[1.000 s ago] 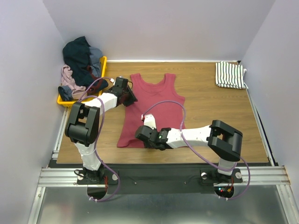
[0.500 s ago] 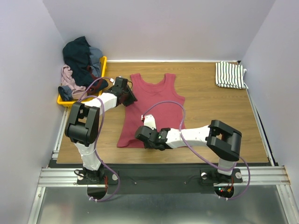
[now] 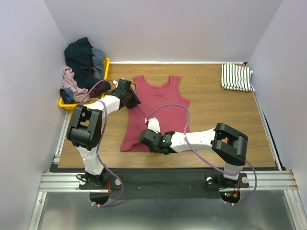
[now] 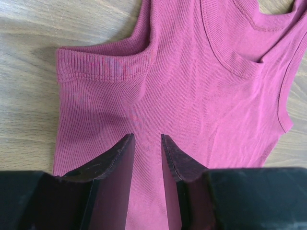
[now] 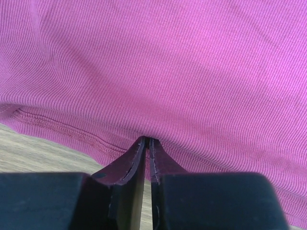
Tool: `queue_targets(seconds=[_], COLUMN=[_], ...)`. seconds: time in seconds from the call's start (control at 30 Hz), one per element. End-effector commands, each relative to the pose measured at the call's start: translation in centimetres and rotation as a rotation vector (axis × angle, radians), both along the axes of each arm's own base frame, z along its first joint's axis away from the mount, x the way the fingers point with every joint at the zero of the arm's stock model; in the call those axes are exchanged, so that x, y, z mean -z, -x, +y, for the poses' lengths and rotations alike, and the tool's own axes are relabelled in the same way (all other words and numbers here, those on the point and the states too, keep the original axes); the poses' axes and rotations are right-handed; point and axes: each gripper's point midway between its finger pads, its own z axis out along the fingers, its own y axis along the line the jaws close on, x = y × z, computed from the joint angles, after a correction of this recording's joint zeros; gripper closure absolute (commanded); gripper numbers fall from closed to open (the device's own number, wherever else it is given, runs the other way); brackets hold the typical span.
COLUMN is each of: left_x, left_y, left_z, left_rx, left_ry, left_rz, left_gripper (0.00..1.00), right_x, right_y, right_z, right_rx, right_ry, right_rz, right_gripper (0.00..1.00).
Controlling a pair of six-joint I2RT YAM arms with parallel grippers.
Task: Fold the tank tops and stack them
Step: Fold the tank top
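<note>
Two claws on one top

The dark red tank top [image 3: 156, 112] lies flat mid-worktop [image 3: 216, 110], neck toward the far edge. The right claw [image 5: 145, 140] is pinched together on its near hem. The left claw [image 4: 147, 139] stands apart over the cloth just below an armhole. The striped tank top [image 3: 236, 76] sits folded in the far right corner.

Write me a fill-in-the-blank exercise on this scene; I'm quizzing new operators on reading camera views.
The right gripper is closed on the bottom ____ of the dark red tank top.
The left gripper holds its jaws ____ above that top.
The striped tank top lies folded at the table's far ____ corner.
Loose clothes are heaped in a ____ tray.
Missing words: hem; open; right; yellow.
</note>
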Motion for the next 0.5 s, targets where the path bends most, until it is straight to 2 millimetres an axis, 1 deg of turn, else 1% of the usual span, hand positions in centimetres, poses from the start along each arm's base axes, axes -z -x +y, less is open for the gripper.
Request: queue_targets(seconds=[0.0,0.13,0.27,0.4,0.47], left_x=[-0.3,-0.1,0.0,0.1,0.1], left_y=[-0.8,-0.8,-0.9,-0.8,-0.8], left_z=[0.4,0.6,0.6,0.7,0.7], left_rx=[-0.017,-0.023,-0.024,-0.027,-0.027], left_ry=[0.004,0.003,0.003,0.003,0.003], left_rz=[-0.024,-0.019,-0.018,-0.014,-0.014], left_gripper=[0.6,0.6,0.6,0.6,0.6], right_x=[-1.7,-2.6,-2.9,-3.0,-2.7], right_y=[-0.2,0.3,1.0,2.1,2.7], right_z=[0.2,0.1,0.1,0.2,0.1], right_rx=[0.009,-0.009,-0.027,-0.052,-0.06], right_ry=[-0.039,-0.062,-0.073,-0.077,-0.072], right_rz=[-0.013,-0.002,0.015,0.041,0.054], right_gripper=[0.88,0.88,0.9,0.91,0.91])
